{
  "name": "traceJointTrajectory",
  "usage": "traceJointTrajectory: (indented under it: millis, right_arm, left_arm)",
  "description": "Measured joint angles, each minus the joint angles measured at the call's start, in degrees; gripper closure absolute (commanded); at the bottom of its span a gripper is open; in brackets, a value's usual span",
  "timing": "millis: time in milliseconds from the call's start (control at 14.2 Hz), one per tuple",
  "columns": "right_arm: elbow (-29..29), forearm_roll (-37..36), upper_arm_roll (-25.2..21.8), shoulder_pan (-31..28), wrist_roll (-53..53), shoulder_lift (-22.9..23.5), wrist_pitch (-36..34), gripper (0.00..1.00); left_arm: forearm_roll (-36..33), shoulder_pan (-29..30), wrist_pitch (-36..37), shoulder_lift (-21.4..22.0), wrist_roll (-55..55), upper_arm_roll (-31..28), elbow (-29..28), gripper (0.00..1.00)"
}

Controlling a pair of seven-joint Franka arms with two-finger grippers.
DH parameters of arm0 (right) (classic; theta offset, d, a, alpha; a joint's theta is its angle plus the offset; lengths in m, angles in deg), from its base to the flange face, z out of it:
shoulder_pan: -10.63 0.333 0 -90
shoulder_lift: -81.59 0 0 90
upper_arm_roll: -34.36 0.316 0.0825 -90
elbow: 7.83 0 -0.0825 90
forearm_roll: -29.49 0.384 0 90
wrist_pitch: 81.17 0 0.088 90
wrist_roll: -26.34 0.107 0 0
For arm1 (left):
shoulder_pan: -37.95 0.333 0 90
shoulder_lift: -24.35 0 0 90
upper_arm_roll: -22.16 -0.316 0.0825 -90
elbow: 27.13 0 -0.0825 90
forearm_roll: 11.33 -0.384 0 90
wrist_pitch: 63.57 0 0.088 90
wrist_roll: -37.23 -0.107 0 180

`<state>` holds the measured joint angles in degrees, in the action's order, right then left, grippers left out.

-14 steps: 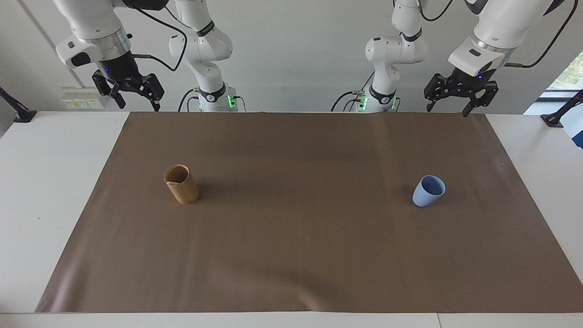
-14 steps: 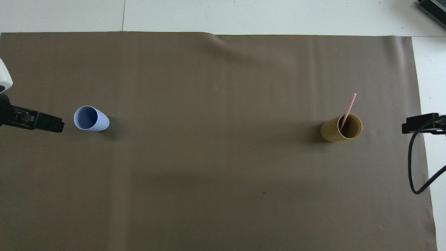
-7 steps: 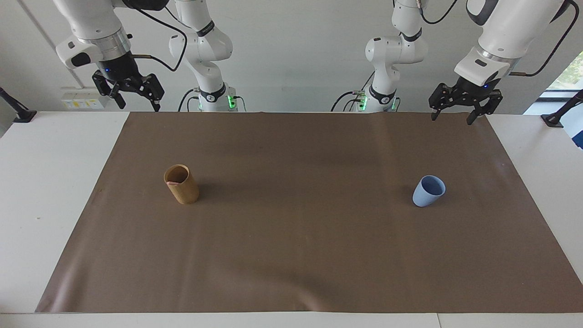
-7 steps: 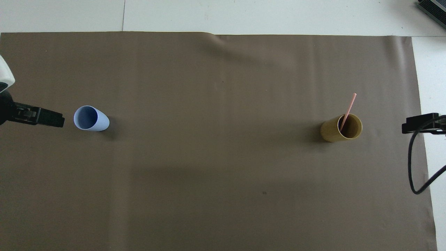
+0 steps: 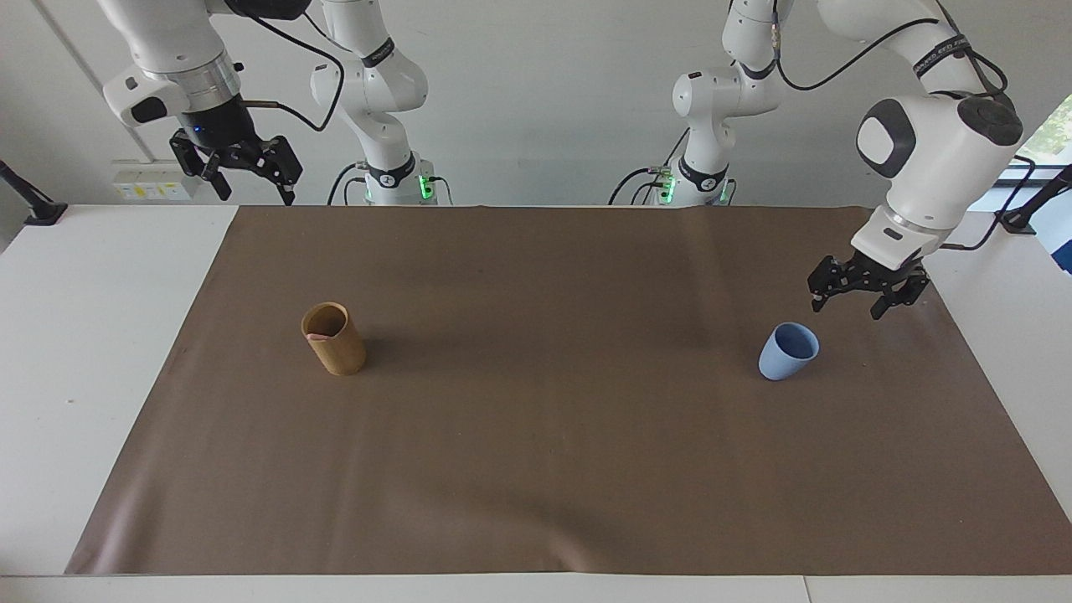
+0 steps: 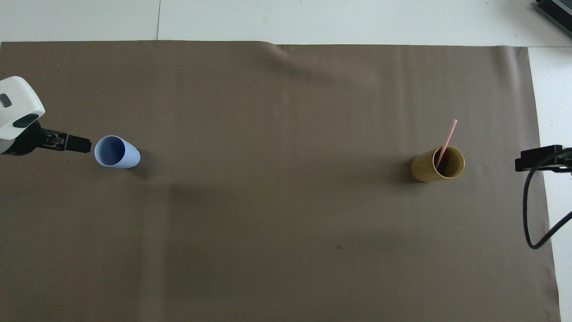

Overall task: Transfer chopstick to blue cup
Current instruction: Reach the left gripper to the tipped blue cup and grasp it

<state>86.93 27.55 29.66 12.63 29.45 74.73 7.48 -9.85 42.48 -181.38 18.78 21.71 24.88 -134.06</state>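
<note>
Plainly, the chopstick (image 6: 447, 142) leans in the tan cup (image 6: 438, 164); the left gripper (image 5: 863, 289), open and empty, hangs beside the blue cup (image 5: 788, 352), likely to steady it; the right gripper (image 5: 243, 172) waits, open.

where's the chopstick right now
The chopstick stands leaning in the tan cup, toward the right arm's end of the brown mat; no gripper is near it.

There are no words or numbers here that can be read. The left arm (image 5: 938, 134) has a dark band with tiny white letters on it, but they are too small to make out. The cups and the mat have no writing on them.
</note>
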Motion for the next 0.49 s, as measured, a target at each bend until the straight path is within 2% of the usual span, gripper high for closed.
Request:
traceJointTrajectory:
  millis: [352, 423, 493]
  right_arm:
    - [0.02, 0.0, 0.0, 0.0, 0.0, 0.0, 0.0, 0.0]
    - [0.02, 0.0, 0.0, 0.0, 0.0, 0.0, 0.0, 0.0]
    - [0.03, 0.0, 0.0, 0.0, 0.0, 0.0, 0.0, 0.0]
  left_arm:
    - [0.0, 0.28, -6.0, -6.78, -0.17, 0.07, -0.83, 0.01]
    - [0.0, 0.29, -7.3, -7.25, -0.17, 0.12, -2.12, 0.12]
    - [0.01, 0.29, -8.97, -7.38, -0.17, 0.25, -4.1, 0.31]
